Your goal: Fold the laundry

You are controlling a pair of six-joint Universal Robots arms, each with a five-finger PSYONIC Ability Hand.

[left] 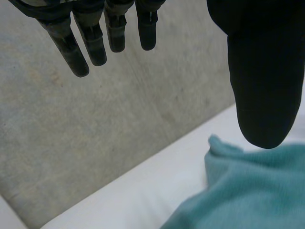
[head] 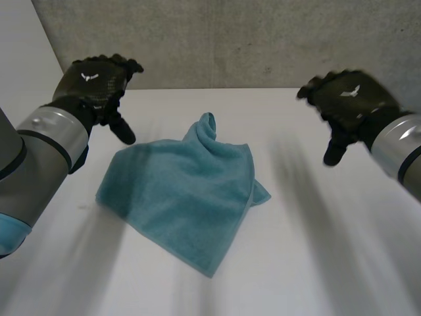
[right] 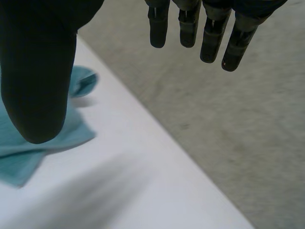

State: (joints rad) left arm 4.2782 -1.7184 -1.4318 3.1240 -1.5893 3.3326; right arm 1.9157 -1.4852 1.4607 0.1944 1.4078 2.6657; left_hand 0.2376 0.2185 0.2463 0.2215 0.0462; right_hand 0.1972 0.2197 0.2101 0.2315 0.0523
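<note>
Head view: one teal towel (head: 184, 191) lies on the white table (head: 342, 263), near the middle and a little toward the left arm's side. It is loosely doubled over, with one corner standing up in a crumpled peak at its far edge and another pointing toward the near edge. It is the single piece of laundry there.

Two hands hang above the table, neither touching the cloth. The left hand (head: 95, 82) is up beside the towel's far left corner. In the left wrist view its fingers (left: 95, 43) are straight and slightly apart, thumb held wide, holding nothing, with the towel's raised corner below the thumb. The right hand (head: 352, 99) is well apart from the towel, out over the table. The right wrist view shows its fingers (right: 214, 38) likewise straight and spread, empty.

One grey wall (head: 230, 39) runs behind the table's far edge.
</note>
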